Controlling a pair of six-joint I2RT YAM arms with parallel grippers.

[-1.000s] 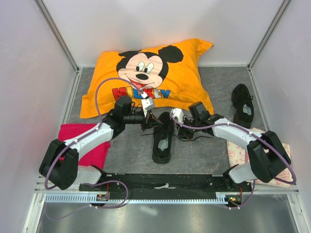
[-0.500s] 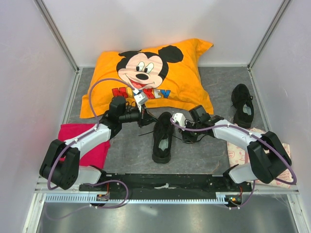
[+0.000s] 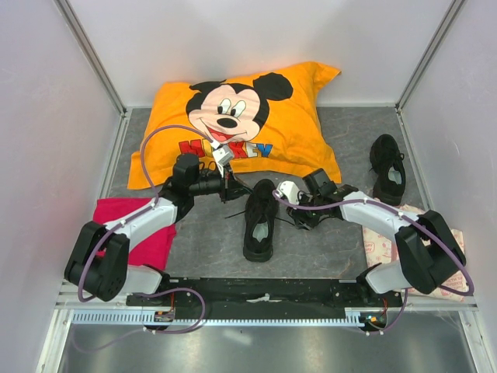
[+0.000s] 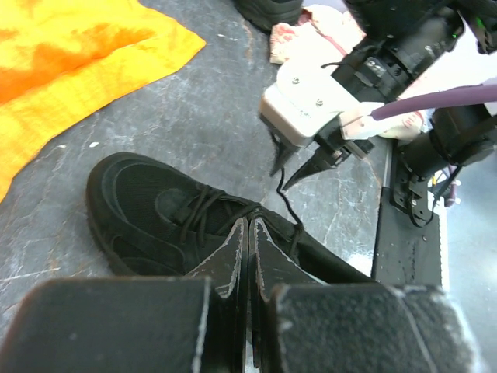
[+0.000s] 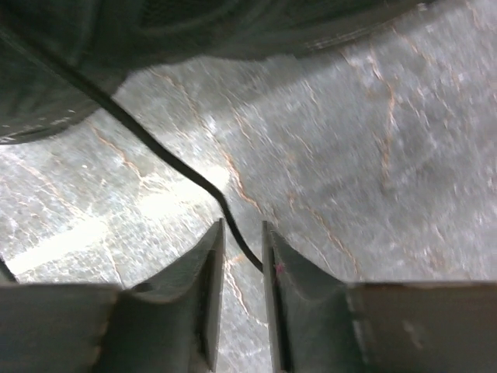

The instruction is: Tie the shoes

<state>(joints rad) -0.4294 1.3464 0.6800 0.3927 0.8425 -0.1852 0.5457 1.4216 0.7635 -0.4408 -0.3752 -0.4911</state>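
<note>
Top: black shoe [image 3: 258, 221] mid-worktop [image 3: 202, 241], toe away; second shoe [image 3: 387, 167] far right. Left wrist: left gripper [image 4: 248, 252] jaws pressed together above the shoe's lacing. Right wrist: right gripper [image 5: 242, 233] jaws narrow, lace [image 5: 155, 148] between, grip unclear.

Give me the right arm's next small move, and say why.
Probably close the right tool on the thin black lace: in the right wrist view it runs from the black sneaker into the gap between the fingers, which looks wider than the lace.
</note>
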